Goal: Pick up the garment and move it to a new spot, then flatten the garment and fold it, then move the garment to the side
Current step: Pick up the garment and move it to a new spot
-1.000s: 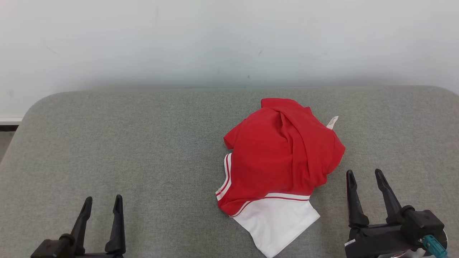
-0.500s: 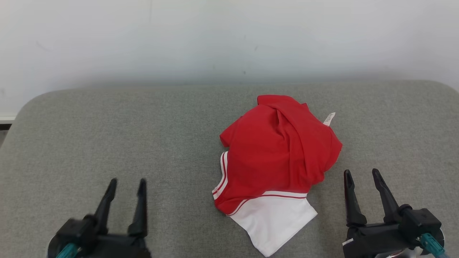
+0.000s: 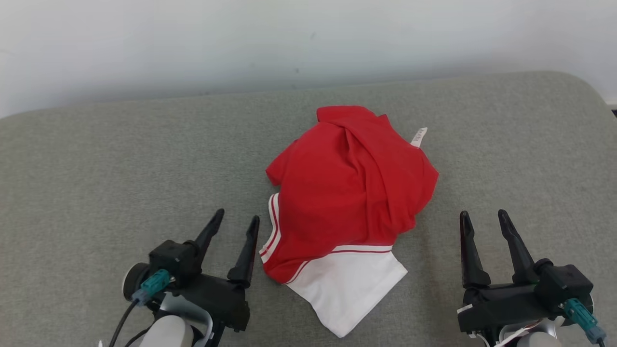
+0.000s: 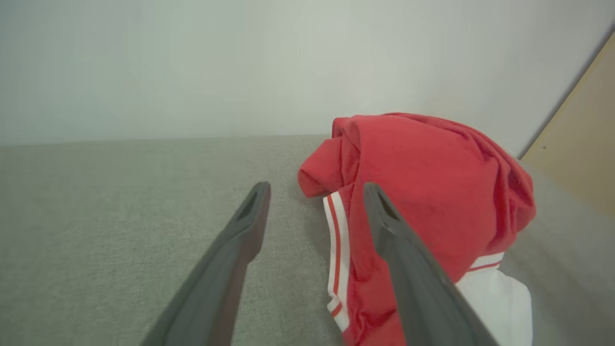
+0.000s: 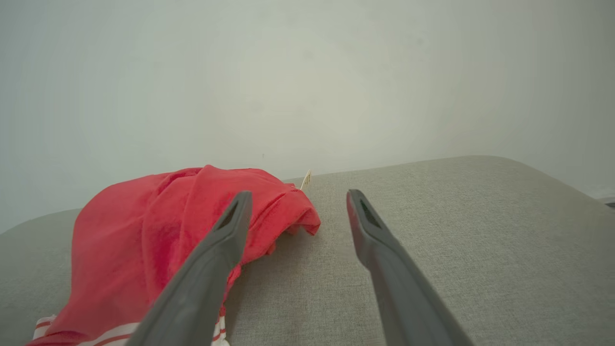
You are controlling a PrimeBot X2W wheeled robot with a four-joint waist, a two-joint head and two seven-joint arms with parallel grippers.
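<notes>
The garment (image 3: 349,193) is a red piece with white striped trim and a white panel, lying crumpled in a heap on the grey padded table (image 3: 120,159). My left gripper (image 3: 237,219) stands open just left of the heap's striped edge, nothing between its fingers. In the left wrist view the garment (image 4: 432,192) rises right of my left gripper (image 4: 317,190), whose right finger overlaps the cloth. My right gripper (image 3: 482,217) is open, apart from the heap to its left. The right wrist view shows the garment (image 5: 158,230) left of my right gripper (image 5: 298,197).
A pale wall (image 3: 193,43) runs behind the table's far edge. A white label (image 3: 418,137) sticks out at the heap's upper right. Bare grey surface lies to the left (image 3: 96,183) and right (image 3: 530,154) of the garment.
My left gripper has moved up and right, close to the garment's left edge. The head camera has shifted, so the scene sits higher and further left, slightly rotated. The right gripper holds its place.
</notes>
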